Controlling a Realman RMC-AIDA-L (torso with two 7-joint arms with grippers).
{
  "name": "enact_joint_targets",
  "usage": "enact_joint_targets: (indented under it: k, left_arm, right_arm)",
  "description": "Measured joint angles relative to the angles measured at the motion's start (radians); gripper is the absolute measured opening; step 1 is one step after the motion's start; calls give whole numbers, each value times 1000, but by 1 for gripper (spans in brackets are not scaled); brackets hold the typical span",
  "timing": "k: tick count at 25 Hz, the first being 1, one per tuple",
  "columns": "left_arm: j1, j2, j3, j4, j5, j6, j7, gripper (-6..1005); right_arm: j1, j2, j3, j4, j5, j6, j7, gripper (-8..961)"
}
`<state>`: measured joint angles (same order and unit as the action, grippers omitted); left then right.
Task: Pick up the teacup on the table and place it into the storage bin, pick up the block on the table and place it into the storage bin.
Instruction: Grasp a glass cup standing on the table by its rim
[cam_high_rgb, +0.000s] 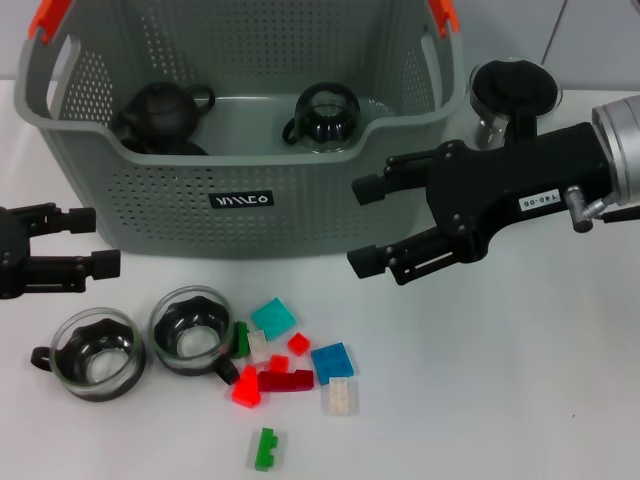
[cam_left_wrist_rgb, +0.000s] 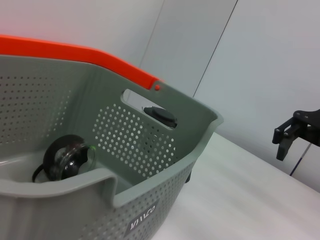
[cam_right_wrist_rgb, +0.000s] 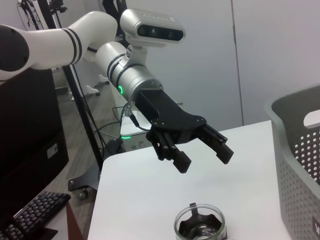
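Surface: white table (cam_high_rgb: 520, 400); pale wall panels behind in the wrist views
Storage bin: grey-green perforated storage bin (cam_high_rgb: 240, 160) at the back of the table, orange-red handle tops, small black label (cam_high_rgb: 242, 200) on its near wall; also in the left wrist view (cam_left_wrist_rgb: 135, 140) and at the frame edge in the right wrist view (cam_right_wrist_rgb: 300, 150)
Inside bin: dark teapot (cam_high_rgb: 160, 112) on the left side; glass teacup with dark insert (cam_high_rgb: 326, 112) on the right side, seen too in the left wrist view (cam_left_wrist_rgb: 67, 159)
Teacups on table: two glass teacups in front of the bin, side by side; outer one (cam_high_rgb: 96, 352) nearer the left edge; second one (cam_high_rgb: 190, 330) just beside the blocks; one shows in the right wrist view (cam_right_wrist_rgb: 201, 229)
Blocks: loose cluster on the table right of the cups; teal block (cam_high_rgb: 273, 318); blue block (cam_high_rgb: 332, 362); dark red block (cam_high_rgb: 286, 380); bright red block (cam_high_rgb: 246, 390); clear block (cam_high_rgb: 340, 398); green block (cam_high_rgb: 266, 450) apart, nearest the camera
Other: lidded glass jar (cam_high_rgb: 514, 92) behind the right arm, beside the bin
Left gripper: left gripper (cam_high_rgb: 82, 252) at the left edge, above the table just in front of the bin's left corner; jaws apart, nothing held; same in the right wrist view (cam_right_wrist_rgb: 204, 154)
Right gripper: right gripper (cam_high_rgb: 366, 224) in front of the bin's right end, above the blocks; jaws wide apart, nothing held; far off in the left wrist view (cam_left_wrist_rgb: 284, 140)
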<state>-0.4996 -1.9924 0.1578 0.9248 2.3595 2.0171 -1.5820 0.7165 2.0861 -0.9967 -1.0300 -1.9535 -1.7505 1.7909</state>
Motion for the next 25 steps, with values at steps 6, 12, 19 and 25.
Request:
enact_joint_targets:
  k: [6,12,19,25]
  left_arm:
    - [2,0,-6,0,-1,3,-3,902]
    - [3,1,-8,4,0,0,-11,902]
    - [0,7,-8,14,1,3,-35,901]
    - [0,9,-7,16,13,-2,-39,901]
  right_arm:
    - [4,-2,0,-8,3,-7,2,927]
    - [4,-6,12,-8,5,-10,4,927]
    - [1,-6,12,-8,4,-11,4,928]
    - [-2,-7,9,-8,0,-19,22,928]
